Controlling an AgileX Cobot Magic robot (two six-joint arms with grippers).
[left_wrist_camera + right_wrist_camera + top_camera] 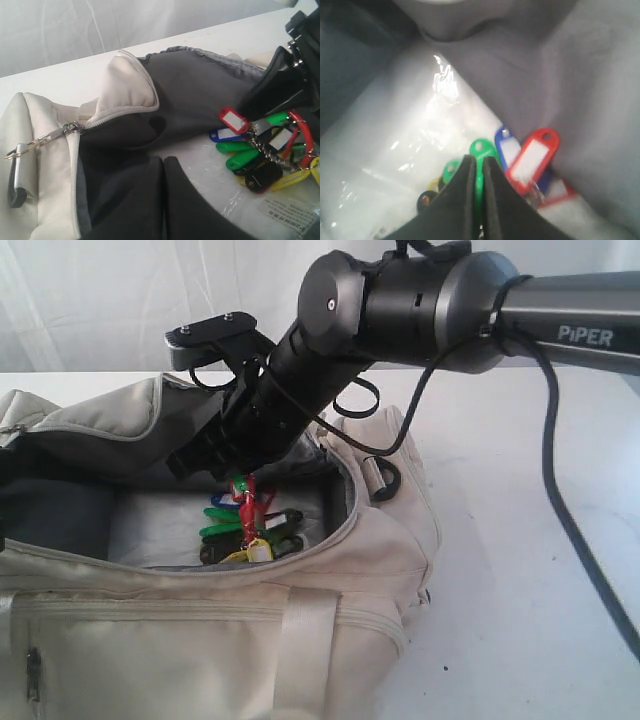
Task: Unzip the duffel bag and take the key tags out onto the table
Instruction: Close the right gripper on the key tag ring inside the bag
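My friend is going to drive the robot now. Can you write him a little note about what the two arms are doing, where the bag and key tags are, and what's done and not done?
Right gripper: jaws shut on the key tags, reaching down inside the duffel bag.
Left gripper: jaws together at the bag's opening; I cannot tell if they pinch any fabric.
Done: bag unzipped and gaping open, tags grabbed.
Left to do: lift the tags out, set them on the table, then let go.
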